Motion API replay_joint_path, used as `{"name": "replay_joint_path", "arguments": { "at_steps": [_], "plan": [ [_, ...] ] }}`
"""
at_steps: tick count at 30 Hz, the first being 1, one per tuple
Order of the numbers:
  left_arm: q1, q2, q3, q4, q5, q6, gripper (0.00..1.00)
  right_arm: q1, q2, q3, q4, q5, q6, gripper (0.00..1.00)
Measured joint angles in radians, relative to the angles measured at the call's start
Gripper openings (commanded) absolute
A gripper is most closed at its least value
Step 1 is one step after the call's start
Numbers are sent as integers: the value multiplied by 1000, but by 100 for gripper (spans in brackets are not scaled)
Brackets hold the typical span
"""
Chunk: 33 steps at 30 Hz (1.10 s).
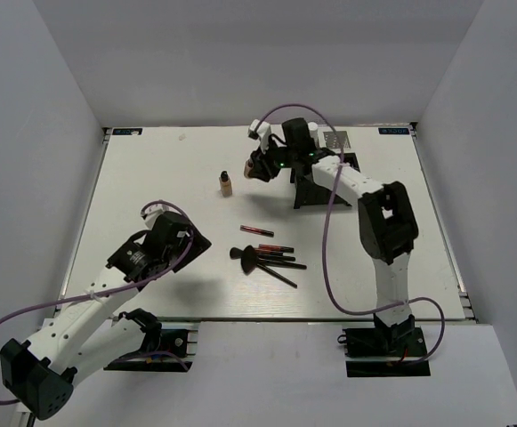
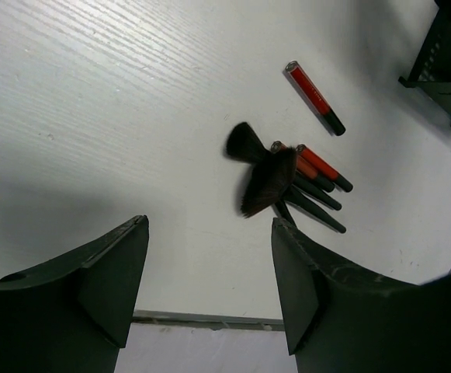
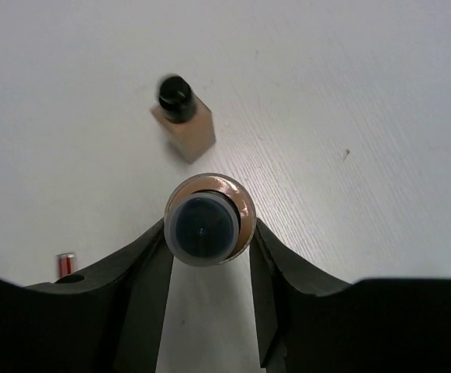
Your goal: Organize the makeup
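My right gripper (image 3: 208, 237) is shut on a round tan bottle (image 3: 223, 196) with a dark cap, held above the table at the back (image 1: 260, 165). A second tan bottle (image 3: 185, 130), square with a black cap, stands on the table just beyond it (image 1: 226, 184). A lone red and black lip gloss tube lies mid-table (image 2: 313, 96). Nearer the front is a heap of black brushes (image 2: 265, 176) and red lip gloss tubes. My left gripper (image 2: 209, 260) hovers open and empty to the left of that heap (image 1: 197, 240).
The black mesh box (image 1: 322, 173) stands at the back right, under my right arm, and its corner shows in the left wrist view (image 2: 445, 64). The table's front edge (image 2: 202, 319) runs just below my left fingers. Grey walls enclose the table.
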<state>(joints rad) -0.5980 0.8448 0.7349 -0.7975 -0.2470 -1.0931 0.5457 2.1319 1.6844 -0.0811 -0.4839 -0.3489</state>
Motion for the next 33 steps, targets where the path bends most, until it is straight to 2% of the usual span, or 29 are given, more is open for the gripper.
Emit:
{"name": "replay_joint_path", "arguments": {
  "at_steps": [7,13,23,33],
  "plan": [
    [0,42,0,75,7,38,74,-24,-272,-55,-7,-211,10,16],
    [0,74,0,140,23,76,74,-85,-443,-90,-21,-287,32,16],
    [0,99,-5,219,55,118,74,-320,-573,-207,-51,-185,38,16],
    [0,123,-7,260,79,143,74,-466,-522,-217,-80,-75,23,15]
  ]
}}
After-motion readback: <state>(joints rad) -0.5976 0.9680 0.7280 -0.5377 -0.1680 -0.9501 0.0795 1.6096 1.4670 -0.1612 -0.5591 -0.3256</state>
